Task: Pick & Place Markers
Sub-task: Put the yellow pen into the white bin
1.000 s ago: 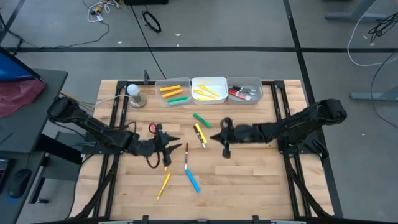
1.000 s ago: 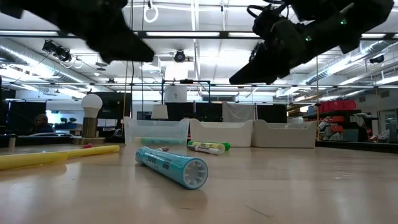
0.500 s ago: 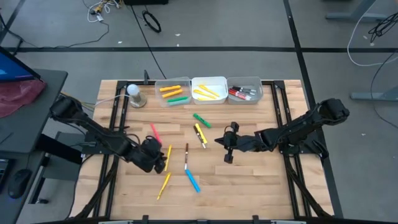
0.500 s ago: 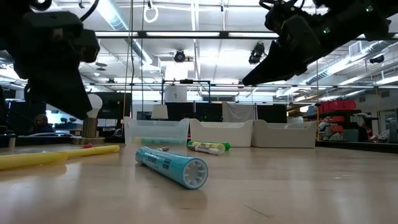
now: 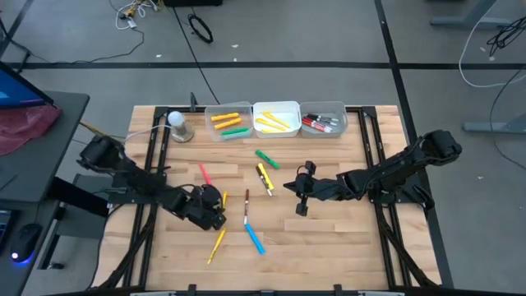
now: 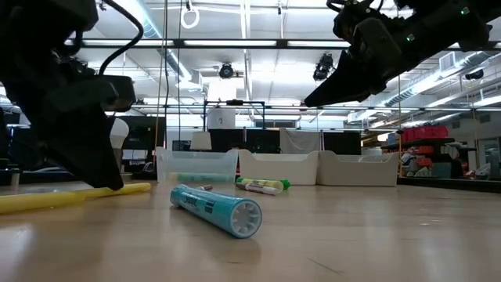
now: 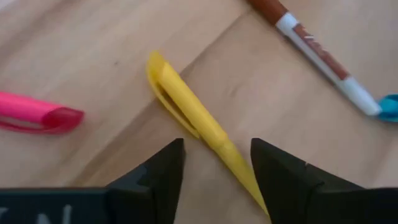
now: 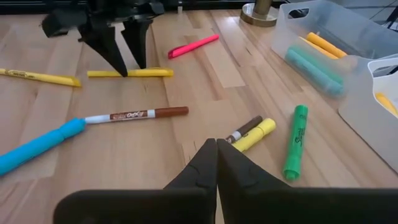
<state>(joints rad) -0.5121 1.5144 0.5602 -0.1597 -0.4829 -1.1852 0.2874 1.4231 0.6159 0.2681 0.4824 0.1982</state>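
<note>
Left pincer (image 5: 215, 207) is low over the desk (image 5: 329, 238), fingers spread apart and straddling a yellow marker (image 7: 186, 109) w/o closing on it. In the left wrist view the yellow marker passes between the two dark fingers (image 7: 158, 177); nothing is held. Right wrist view confirms: fingertips stand one on each side of that marker, at or just above the wood.

Right pincer (image 5: 301, 193) hangs above the desk, approx. mid-desk, right of center. Fingers pressed fully together, holding nothing.

Markers on the desk:
- Pink marker (image 5: 203, 174) lies near the left pincer, on the bin side.
- Brown-and-white marker (image 5: 246, 205) lies just right of the left pincer; blue marker (image 5: 255, 240) lies at its white end, nearer the front edge.
- Second yellow marker (image 5: 216, 244) lies front of the left pincer, apart from it.
- Green marker (image 5: 266, 159) lies nearer the bins; a yellow marker w/ a dark one beside it (image 5: 264, 178) lies between the green one and the brown-and-white one.

Bins: three in a row at the rear edge. Left bin (image 5: 228, 121) holds orange and green markers; middle bin (image 5: 276, 118) holds yellow ones; right bin (image 5: 323, 119) holds red and dark ones.

A lamp bulb on a round base (image 5: 177, 126) stands left of the bins.
</note>
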